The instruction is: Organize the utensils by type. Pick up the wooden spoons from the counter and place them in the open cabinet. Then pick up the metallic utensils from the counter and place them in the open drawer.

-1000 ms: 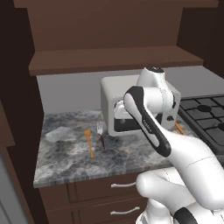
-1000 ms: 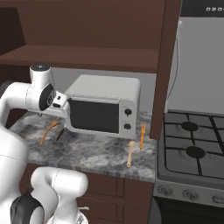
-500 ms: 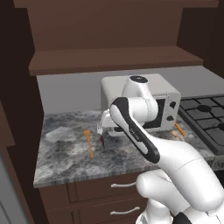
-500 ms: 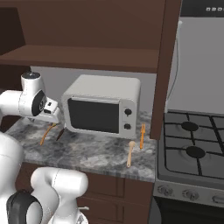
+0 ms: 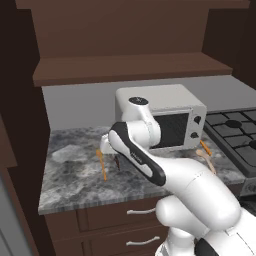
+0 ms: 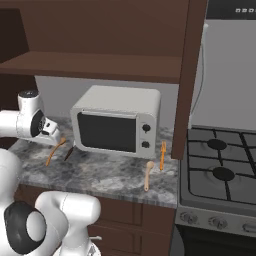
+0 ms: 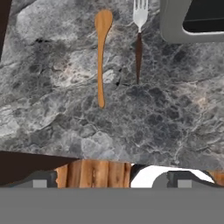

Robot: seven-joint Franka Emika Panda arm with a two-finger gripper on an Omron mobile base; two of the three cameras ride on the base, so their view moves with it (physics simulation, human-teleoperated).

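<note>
Orange-tan wooden spoon (image 7: 101, 57) lies bare on the counter (image 7: 166, 122), the claw released and empty above it.

Seen from the hand, the spoon runs from its round bowl at 12 o'clock down to its handle tip near centre, with the fork (image 7: 138, 39) just beside it at about 1 o'clock, parallel and apart. The gripper (image 7: 109, 178) hangs at 6 o'clock, short of both. To take the spoon cleanly, I would carry the hand forward until the handle's middle sits between the wide-spread fingers, set them across the handle, and keep the far finger off the fork. The paler spoon (image 6: 148, 175) and the orange-handled utensil (image 6: 162, 155) wait right of the microwave (image 6: 117, 125).
</note>
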